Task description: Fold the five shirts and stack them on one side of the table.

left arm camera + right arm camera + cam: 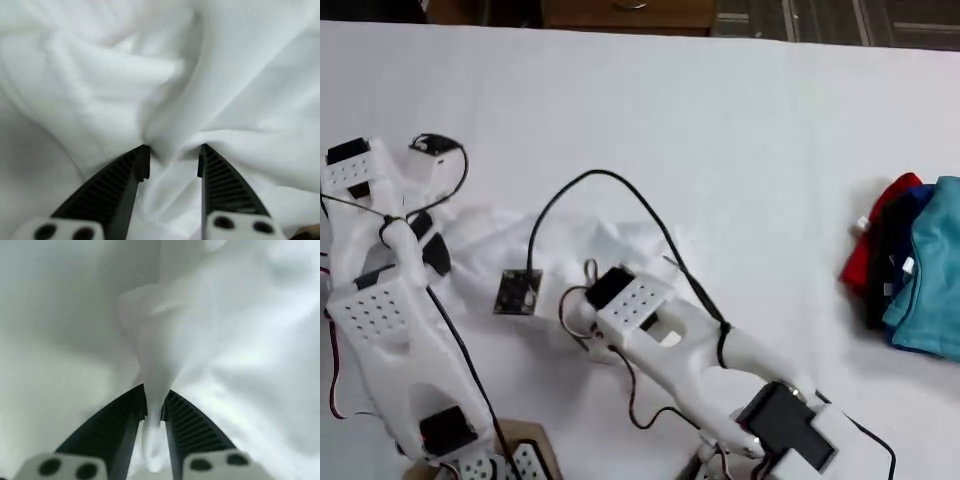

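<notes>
A crumpled white shirt lies on the white table, left of the middle. My right gripper is shut on a raised fold of this shirt, pinched between its black fingers. My left gripper is open and pressed down onto the shirt, with a ridge of cloth bulging between its fingertips. In the high view the left arm stands at the shirt's left end and the right arm at its near edge.
At the table's right edge lie a red shirt, a dark blue one and a teal one, folded and overlapping. A black cable loops over the white shirt. The far half of the table is bare.
</notes>
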You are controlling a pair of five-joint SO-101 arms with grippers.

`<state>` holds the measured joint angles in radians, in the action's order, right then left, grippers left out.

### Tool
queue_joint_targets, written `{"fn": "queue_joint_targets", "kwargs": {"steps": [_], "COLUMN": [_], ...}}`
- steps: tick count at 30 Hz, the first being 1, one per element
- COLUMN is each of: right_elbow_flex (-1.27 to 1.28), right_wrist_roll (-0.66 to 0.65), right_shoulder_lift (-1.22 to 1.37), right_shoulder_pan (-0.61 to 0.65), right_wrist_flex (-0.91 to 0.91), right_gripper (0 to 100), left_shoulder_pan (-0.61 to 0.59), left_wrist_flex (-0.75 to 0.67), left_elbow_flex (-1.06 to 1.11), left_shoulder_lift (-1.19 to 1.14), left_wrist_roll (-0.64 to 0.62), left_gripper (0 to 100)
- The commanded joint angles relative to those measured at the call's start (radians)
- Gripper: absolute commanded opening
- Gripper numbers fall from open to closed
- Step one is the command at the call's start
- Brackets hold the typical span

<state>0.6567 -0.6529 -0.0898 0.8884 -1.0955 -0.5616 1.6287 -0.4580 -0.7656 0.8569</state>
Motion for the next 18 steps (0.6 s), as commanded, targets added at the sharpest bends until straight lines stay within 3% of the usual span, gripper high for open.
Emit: {"fn": "queue_joint_targets", "kwargs": {"steps": [1,5,7,11,18], "right_elbow_flex": [-0.034,-0.121,-0.23,-0.428,-0.509], "right_wrist_roll": [-0.006,-0.097,-0.127,-0.129,-0.081], "right_shoulder_lift": [-0.036,-0.068,-0.094,-0.128,0.058], "right_shoulder_pan": [-0.008,-0.119,-0.156,-0.203,-0.397], "right_wrist_flex": [-0.025,-0.094,-0.186,-0.289,-0.097], "right_gripper": [11.5,34.4,38.9,35.7,27.2], "left_shoulder_pan": [-0.003,-0.006,-0.008,-0.003,-0.003], "left_wrist_flex": [-0.012,-0.011,-0.014,-0.014,-0.006], "left_elbow_flex": [-0.004,-0.002,-0.004,-0.004,-0.004], "left_shoulder_lift": [0.052,0.066,0.066,0.066,0.068], "left_wrist_roll": [-0.002,0.0,0.0,0.0,0.0], "left_gripper": [18,18,18,18,18]}}
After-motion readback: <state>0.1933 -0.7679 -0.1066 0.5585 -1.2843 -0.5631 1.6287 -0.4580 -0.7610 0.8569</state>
